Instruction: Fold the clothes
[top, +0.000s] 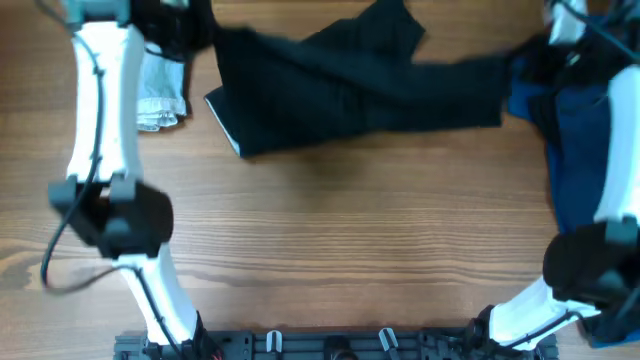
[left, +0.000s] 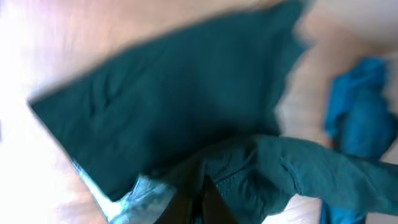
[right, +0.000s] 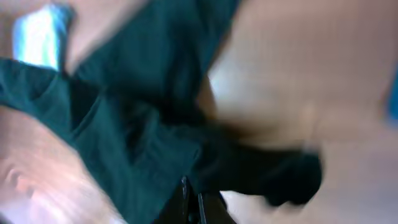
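Note:
The black shorts are held up, stretched over the far middle of the table, with the grey-lined waistband edge at the left. My left gripper is shut on a fold of the shorts at their left end, near the grey lining. My right gripper is shut on the shorts at their right end. In the overhead view both sets of fingers are mostly hidden by the cloth and the arms. Both wrist views are blurred.
A pale-blue denim piece lies at the far left beside the left arm, and also shows in the right wrist view. A heap of dark-blue and black cloth lies at the right under the right arm, and shows in the left wrist view. Bare wood fills the near half.

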